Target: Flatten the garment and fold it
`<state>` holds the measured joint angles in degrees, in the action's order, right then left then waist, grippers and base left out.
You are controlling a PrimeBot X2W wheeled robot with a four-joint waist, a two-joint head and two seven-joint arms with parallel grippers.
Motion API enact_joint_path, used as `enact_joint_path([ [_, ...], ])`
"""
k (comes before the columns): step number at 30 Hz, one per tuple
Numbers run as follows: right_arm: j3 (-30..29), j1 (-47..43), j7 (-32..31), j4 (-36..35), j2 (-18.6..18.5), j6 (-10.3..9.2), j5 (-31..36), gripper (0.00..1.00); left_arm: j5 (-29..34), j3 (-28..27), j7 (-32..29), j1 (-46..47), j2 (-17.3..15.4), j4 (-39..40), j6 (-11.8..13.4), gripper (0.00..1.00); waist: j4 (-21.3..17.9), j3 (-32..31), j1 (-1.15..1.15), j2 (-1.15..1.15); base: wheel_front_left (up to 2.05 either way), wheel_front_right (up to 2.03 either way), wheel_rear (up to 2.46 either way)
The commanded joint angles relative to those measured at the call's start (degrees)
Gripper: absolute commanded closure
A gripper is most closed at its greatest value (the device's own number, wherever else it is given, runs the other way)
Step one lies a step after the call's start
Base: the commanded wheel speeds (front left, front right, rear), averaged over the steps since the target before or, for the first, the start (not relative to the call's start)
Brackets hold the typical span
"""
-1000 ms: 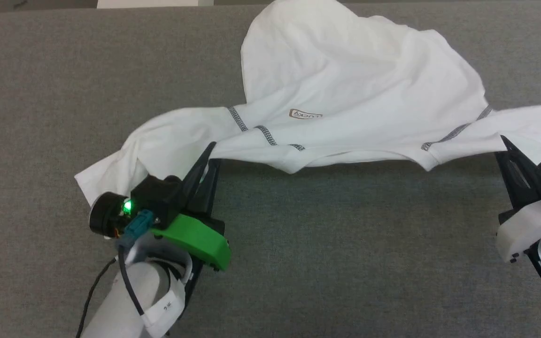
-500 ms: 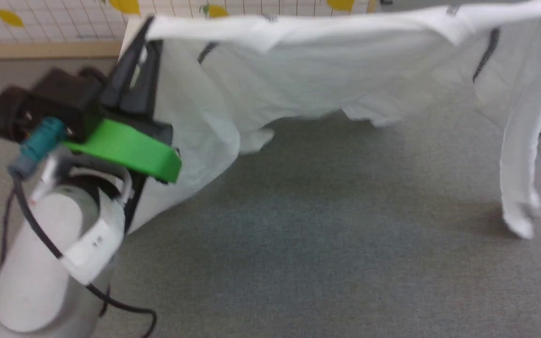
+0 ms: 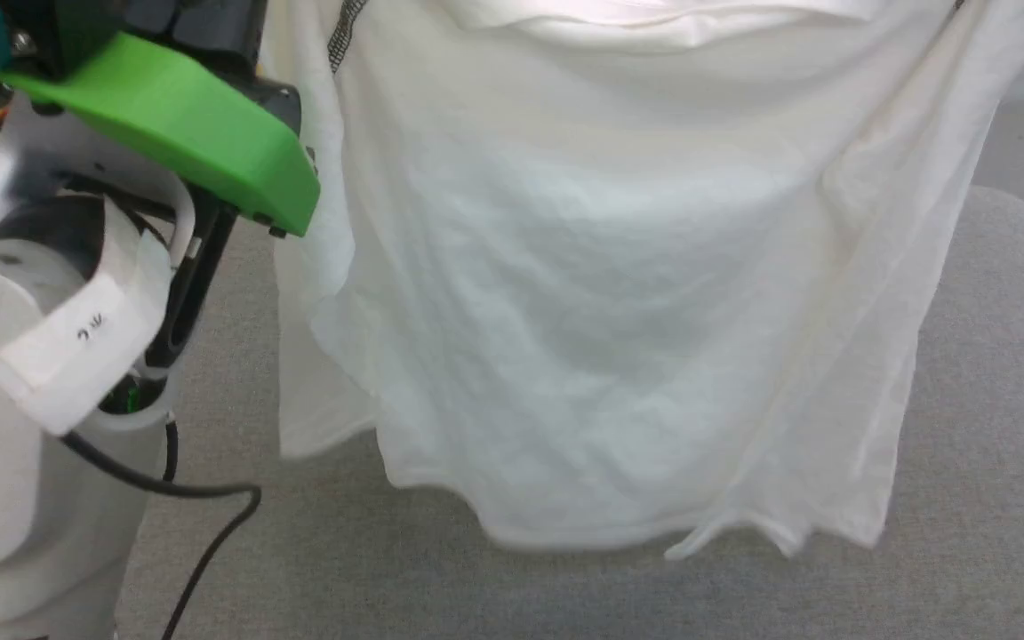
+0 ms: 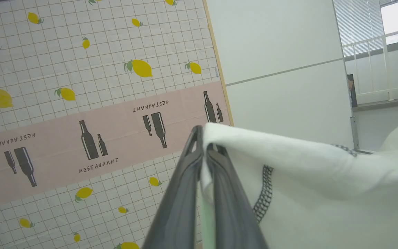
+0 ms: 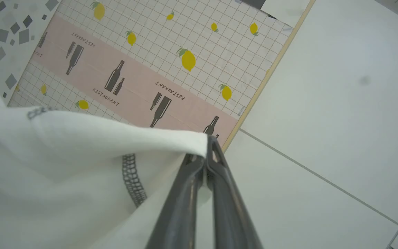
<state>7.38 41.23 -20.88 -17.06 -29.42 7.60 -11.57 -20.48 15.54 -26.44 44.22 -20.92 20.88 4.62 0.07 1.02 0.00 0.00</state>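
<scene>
L gripper [image 4: 204,141] & R gripper [image 5: 208,148] both pinched tight on the shirt [image 3: 619,311] by its shoulder seams, held high and apart. It hangs as a sheet, hem near the grey table [image 3: 992,400], so gravity drops the creases before laying flat.

The head view looks forward and down, very near the hanging garment [image 3: 619,311], with the grey counter [image 3: 992,373] below. Each wrist view looks upward along its own arm's left fingers [image 4: 181,193] or right fingers [image 5: 181,204]. Both share the lemon-patterned wall [image 4: 81,62] and the garment.
</scene>
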Motion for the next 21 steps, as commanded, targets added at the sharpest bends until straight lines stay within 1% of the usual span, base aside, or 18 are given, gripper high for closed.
enact_joint_path([
  [1,0.5,1.3,-0.8,-0.5,-0.4,-0.11,-0.6,1.0,-0.8,-0.2,-1.1,1.4,-0.3,0.1,0.3,1.0,0.0,0.4,0.0,0.0,0.0,0.0,0.0],
  [6,2.8,4.4,-3.9,0.1,-0.6,-0.11,-3.3,1.0,-3.7,-1.1,-5.3,3.8,0.6,-1.8,1.1,1.0,-0.5,2.8,0.0,0.0,0.0,0.0,0.0],
  [8,4.2,6.6,-4.6,1.3,-0.9,-0.11,-3.8,1.0,-5.2,-1.7,-6.8,4.9,1.5,-3.2,1.9,1.0,-0.9,4.4,0.0,0.0,0.0,0.0,0.0],
  [10,5.3,9.0,-5.1,3.6,-0.6,-0.11,-4.5,1.0,-5.8,-2.0,-8.0,6.6,2.0,-4.9,2.6,1.0,-1.1,6.3,0.0,0.0,0.0,0.0,0.0],
  [13,7.7,14.2,-5.5,8.0,-0.5,-0.11,-4.9,1.0,-4.6,-1.9,-8.9,10.9,2.1,-8.8,3.2,1.0,-1.1,10.2,0.0,0.0,0.0,0.0,0.0],
  [15,9.4,18.4,-5.3,11.2,-0.3,-0.11,-5.1,1.0,-3.8,-2.0,-9.0,14.5,2.9,-12.0,4.1,1.0,-1.0,13.1,0.0,0.0,0.0,0.0,0.0],
  [17,10.4,23.1,-4.9,15.0,0.8,-0.11,-5.3,1.0,-2.2,-1.8,-8.2,18.7,3.2,-15.6,4.5,1.0,-1.0,15.9,0.0,0.0,0.0,0.0,0.0],
  [20,12.4,30.4,-3.4,20.7,2.1,-0.11,-3.9,1.0,0.3,-1.7,-5.6,26.1,3.0,-22.1,4.4,1.0,-1.1,20.0,0.0,0.0,0.0,0.0,0.0],
  [21,13.3,33.3,-2.8,22.7,2.1,-0.11,-3.0,1.0,1.0,-2.0,-4.4,28.9,3.6,-24.3,5.1,1.0,-0.9,21.7,0.0,0.0,0.0,0.0,0.0],
])
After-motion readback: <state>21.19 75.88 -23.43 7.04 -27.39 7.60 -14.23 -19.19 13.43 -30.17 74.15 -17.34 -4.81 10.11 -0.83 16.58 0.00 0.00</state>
